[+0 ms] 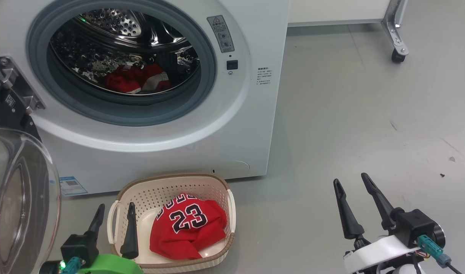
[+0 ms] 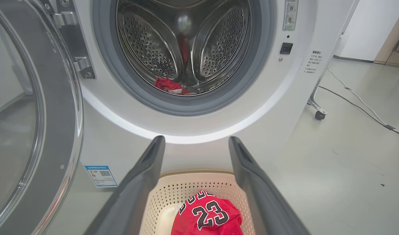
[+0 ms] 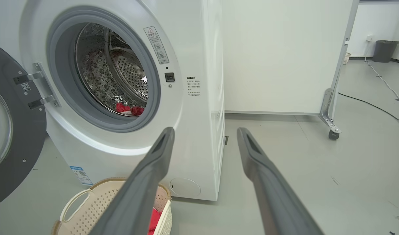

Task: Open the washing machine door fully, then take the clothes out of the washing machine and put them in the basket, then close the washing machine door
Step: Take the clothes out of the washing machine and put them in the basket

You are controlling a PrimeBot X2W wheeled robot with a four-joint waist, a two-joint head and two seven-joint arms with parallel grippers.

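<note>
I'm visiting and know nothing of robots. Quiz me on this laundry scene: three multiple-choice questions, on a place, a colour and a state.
1. The washing machine door is: A shut; B swung open; C missing.
2. The cloth in the drum is mostly: A blue; B green; C red.
3. The jersey numbered 23 lies: A in the basket; B on the floor; C in the drum.
Answers: 1 B, its glass stands aside from the bare opening. 2 C, red folds lie at the drum's bottom. 3 A, it sits inside the cream basket.
</note>
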